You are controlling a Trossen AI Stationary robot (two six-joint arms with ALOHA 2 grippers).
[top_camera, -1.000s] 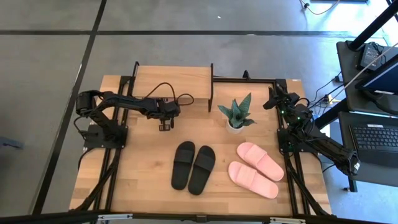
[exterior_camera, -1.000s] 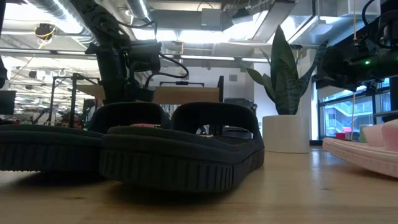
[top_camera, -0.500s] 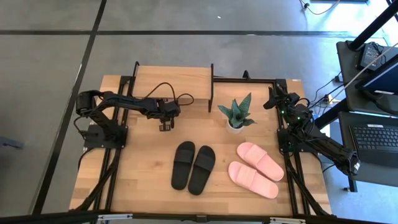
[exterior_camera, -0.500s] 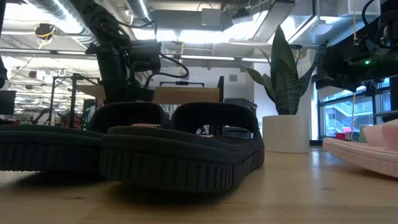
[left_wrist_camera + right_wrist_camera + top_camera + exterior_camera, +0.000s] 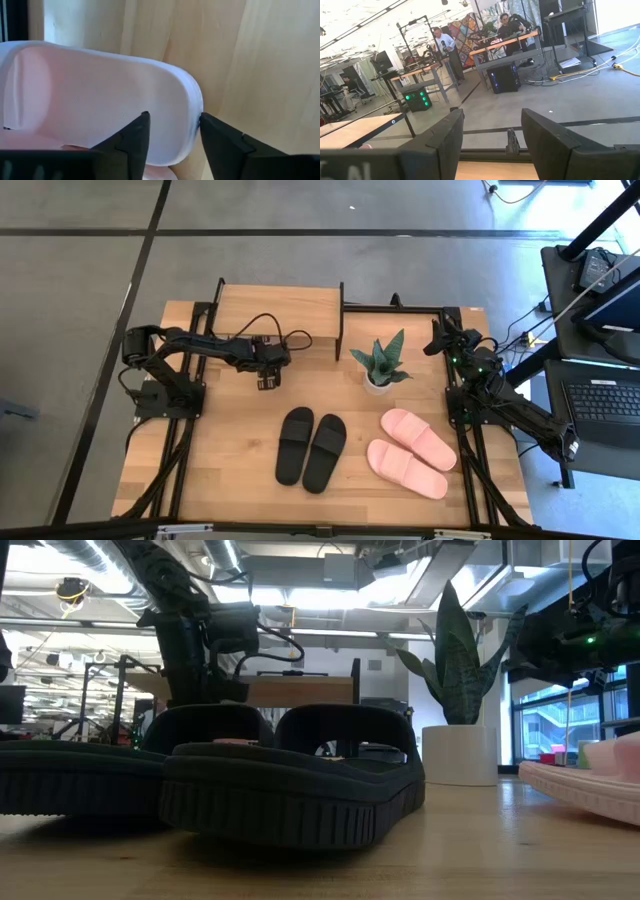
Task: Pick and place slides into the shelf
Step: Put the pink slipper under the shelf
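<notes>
A light pink slide lies on the wood under the shelf's top board. In the high view my left gripper and the shelf's top board hide it. My left gripper stands open at the shelf's near edge, one finger on each side of this slide's rounded end. Two black slides lie side by side on the table's middle. Two more pink slides lie to their right. My right gripper waits open at the back right, with nothing between its fingers. My left gripper has its fingers on either side of the pink slide's rounded end rim, coming from above. The slide lies flat on the wood. Whether either finger touches the rim, I cannot tell.
A potted plant in a white pot stands between the shelf and the pink slides. Black frame rails run along the table's left and right sides. The room beyond the table holds people at benches.
My left gripper has opened over the pink slide under the shelf's top board; in the high view its fingers stand wider apart than a second ago. The arm has stayed near the shelf's near edge. The other slides have kept still.
</notes>
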